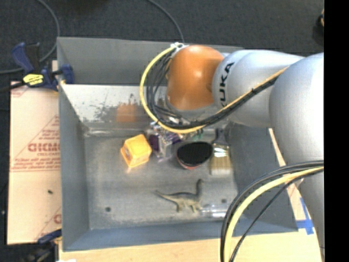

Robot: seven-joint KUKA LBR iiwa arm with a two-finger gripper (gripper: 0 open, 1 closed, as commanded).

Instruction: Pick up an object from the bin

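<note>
Bright daylight, soft shadows, mild glare

Bin floor (98, 185) lies bare at the left; yellow block (136, 150), black disc (193, 153) crowd mid-bin — toy dinosaur (185, 199) nearer front.

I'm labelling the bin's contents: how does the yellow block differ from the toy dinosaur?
The yellow block is bright and boxy; the toy dinosaur is dull olive-grey and slender, with long neck and tail. The block sits mid-bin, close beside the arm's wrist; the dinosaur lies lower in the view, apart from the arm. Both rest on the bin floor.
</note>
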